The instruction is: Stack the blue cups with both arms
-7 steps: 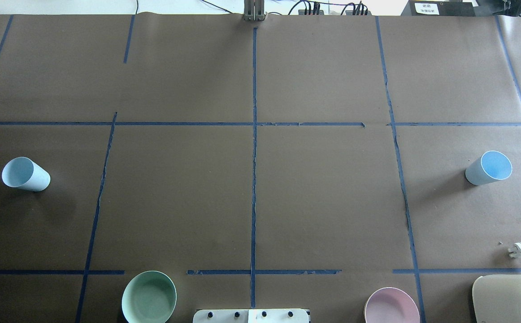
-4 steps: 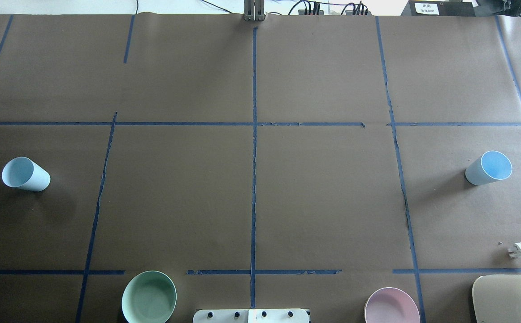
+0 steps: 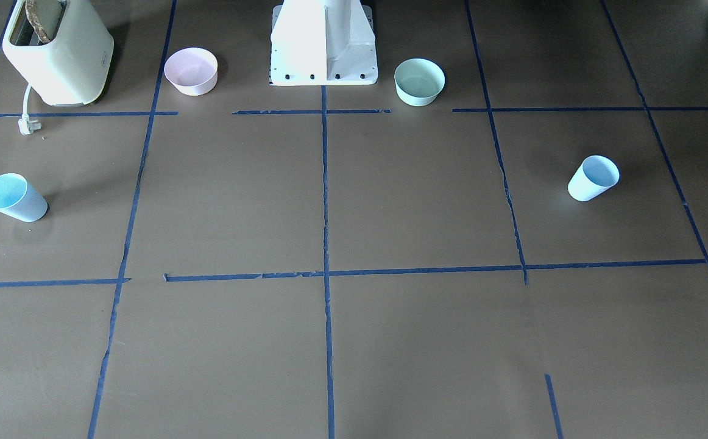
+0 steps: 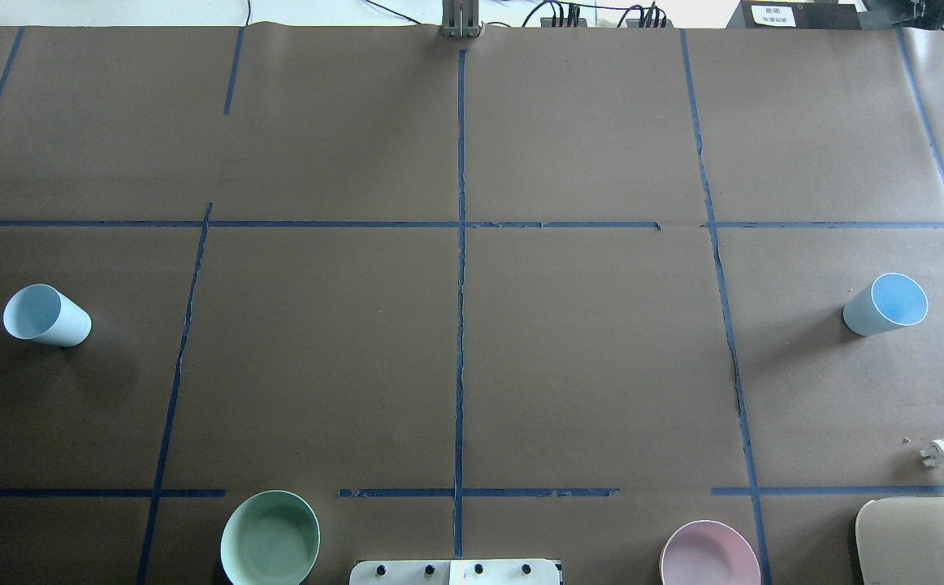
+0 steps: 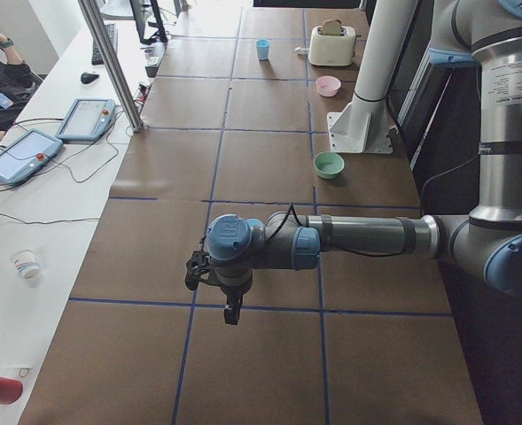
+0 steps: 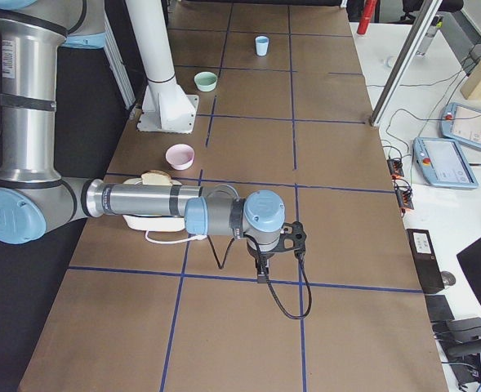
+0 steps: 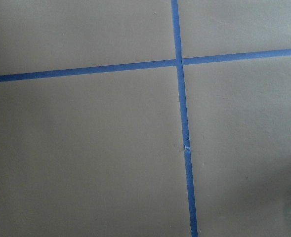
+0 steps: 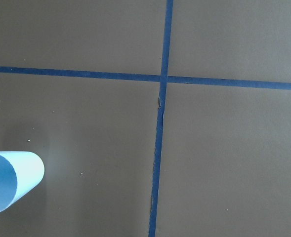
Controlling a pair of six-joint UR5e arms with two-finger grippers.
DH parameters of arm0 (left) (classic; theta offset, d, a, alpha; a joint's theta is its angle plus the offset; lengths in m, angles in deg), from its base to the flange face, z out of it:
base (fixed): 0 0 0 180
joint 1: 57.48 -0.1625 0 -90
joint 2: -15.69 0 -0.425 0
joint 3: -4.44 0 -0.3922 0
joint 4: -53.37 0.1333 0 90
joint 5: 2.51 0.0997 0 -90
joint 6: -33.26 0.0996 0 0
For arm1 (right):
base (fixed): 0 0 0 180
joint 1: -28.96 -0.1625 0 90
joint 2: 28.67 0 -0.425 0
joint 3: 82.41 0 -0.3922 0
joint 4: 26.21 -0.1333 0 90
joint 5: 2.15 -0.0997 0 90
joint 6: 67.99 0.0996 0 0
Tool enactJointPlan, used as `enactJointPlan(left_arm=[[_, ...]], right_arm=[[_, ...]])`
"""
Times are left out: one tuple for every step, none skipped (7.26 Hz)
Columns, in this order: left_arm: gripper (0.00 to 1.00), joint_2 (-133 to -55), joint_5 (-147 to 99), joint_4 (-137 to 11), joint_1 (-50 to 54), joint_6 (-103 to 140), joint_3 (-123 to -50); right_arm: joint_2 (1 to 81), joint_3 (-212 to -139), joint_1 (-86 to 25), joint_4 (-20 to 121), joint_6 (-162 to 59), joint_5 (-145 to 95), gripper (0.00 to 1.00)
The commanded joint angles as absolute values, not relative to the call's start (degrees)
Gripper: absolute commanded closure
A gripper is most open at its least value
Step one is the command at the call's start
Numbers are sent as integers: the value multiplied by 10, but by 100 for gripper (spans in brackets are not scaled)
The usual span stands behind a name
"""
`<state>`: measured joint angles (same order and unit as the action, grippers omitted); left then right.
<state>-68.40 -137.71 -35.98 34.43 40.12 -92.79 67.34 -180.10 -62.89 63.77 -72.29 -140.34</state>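
Observation:
Two pale-blue cups stand open end up on the brown table, far apart. One cup is at the left side. The other cup is at the right side and shows at the lower left of the right wrist view. Neither gripper shows in the overhead or front view. The left gripper hangs over a tape line in the exterior left view. The right gripper hangs over a tape line in the exterior right view. I cannot tell whether either is open or shut. The left wrist view shows only table and tape.
A mint-green bowl and a pink bowl flank the white pedestal base at the near edge. A cream toaster with a white plug sits at the near right. Blue tape lines cross the table.

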Motion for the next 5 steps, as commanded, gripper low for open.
enactJointPlan(left_arm=[[0,-689,-1379,-361,335,397,-953],[0,-688,-1393,-362,303,347,-982],[0,-688,-1409,-377,265,292,-1000],[0,-688,-1410,-427,233,216,-1002],[0,-683,-1409,-507,196,113,-1000]], right_arm=[[665,-1806,-629,638,-723,-1403,0],[664,-1806,-629,638,-724,-1404,0],[662,-1808,-628,638,-723,-1404,0],[661,-1807,-628,638,-722,-1404,0],[660,-1808,-628,639,-720,-1408,0]])
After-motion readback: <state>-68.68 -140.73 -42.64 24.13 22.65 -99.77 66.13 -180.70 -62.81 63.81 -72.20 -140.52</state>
